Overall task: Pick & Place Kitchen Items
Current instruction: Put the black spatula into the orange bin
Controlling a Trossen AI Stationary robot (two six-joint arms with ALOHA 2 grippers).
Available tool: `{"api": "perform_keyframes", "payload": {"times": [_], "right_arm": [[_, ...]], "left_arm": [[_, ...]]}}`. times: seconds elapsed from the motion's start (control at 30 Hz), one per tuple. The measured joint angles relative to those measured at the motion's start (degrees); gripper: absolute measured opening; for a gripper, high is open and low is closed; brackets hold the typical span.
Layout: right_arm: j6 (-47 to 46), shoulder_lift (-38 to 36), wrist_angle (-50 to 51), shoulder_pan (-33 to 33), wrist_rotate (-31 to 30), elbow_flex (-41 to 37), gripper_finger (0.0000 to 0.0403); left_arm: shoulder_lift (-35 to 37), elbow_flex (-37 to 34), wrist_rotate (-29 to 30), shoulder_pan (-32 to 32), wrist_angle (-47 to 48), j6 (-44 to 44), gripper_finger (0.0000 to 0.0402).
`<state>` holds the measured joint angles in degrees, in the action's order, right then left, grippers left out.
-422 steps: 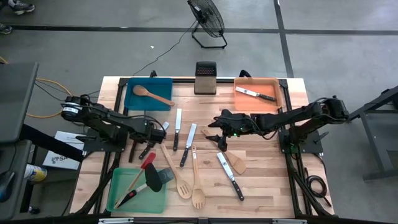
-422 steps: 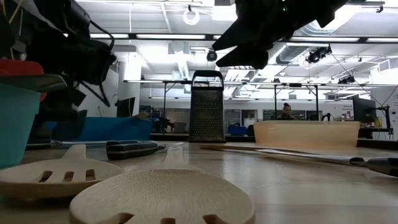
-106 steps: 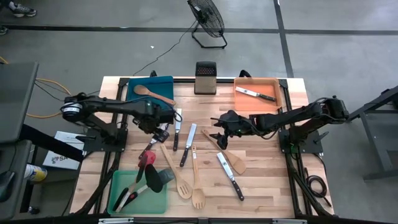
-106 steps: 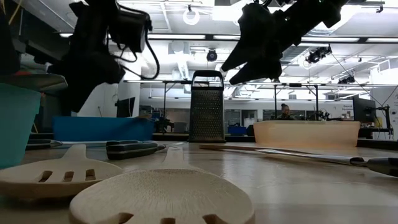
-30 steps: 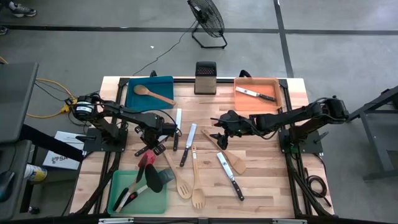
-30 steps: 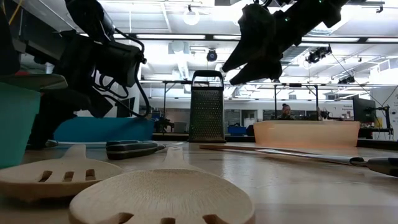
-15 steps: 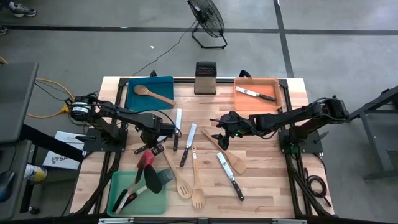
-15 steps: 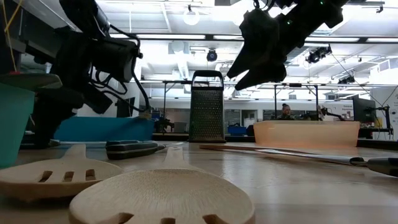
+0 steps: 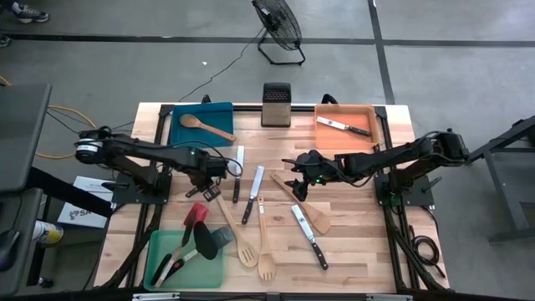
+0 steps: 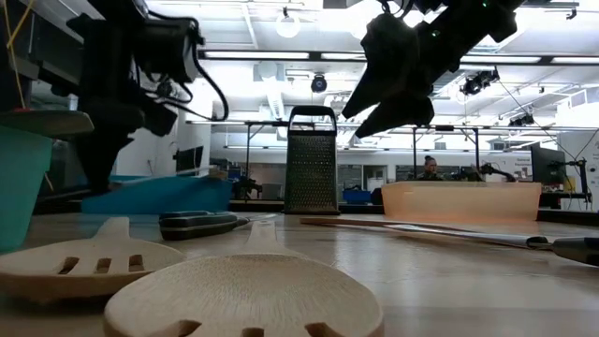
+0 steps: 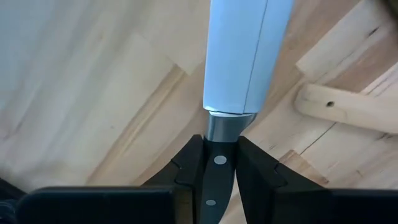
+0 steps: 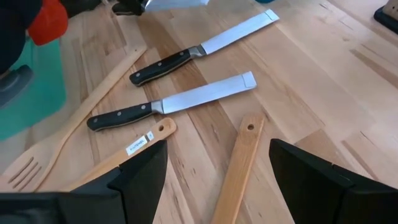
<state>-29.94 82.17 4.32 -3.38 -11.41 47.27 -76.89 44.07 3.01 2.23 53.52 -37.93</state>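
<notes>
"How many knives [image 9: 252, 194] do you count?"

"Five: three on the counter [image 9: 359, 242], one in the orange tray [image 9: 336, 139], one in the left gripper [image 11: 221, 149]."

"And wooden utensils [image 9: 239, 237]?"

"Four that I can make out, one of them in the blue tray [image 9: 180, 134]. About three plastic spatulas [image 9: 197, 216] at the green tray [image 9: 211, 267]. So three trays, and one grater [image 9: 276, 104]."

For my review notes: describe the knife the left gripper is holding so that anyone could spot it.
Start at the blue tray at the table's far left. Just in front of it, the left gripper is shut on a black-handled knife. Unlike the other knives, it is clamped between dark fingers.
</notes>
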Motion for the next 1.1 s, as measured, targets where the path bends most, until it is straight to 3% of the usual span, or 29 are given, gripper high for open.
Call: {"api": "perform_keyframes", "payload": {"times": [0.23,0.47,0.9,1.1], "right_arm": [[-0.3,0.0,0.0,0.0,1.1,0.0,0.0275],[-0.2,0.0,-0.1,0.0,1.1,0.0,0.0275],[-1.5,0.0,0.6,-0.7,1.5,0.0,0.0275],[3.7,0.0,-5.6,-2.6,-0.9,0.0,0.0275]], "left_arm": [[5.7,0.1,1.9,0.0,-3.0,1.0,0.0063],[10.0,0.1,3.4,0.0,-14.6,7.7,0.0063],[10.8,0.2,3.7,0.0,-36.4,20.8,0.0063],[10.8,0.2,2.7,0.0,-45.2,25.9,0.0063]]}}
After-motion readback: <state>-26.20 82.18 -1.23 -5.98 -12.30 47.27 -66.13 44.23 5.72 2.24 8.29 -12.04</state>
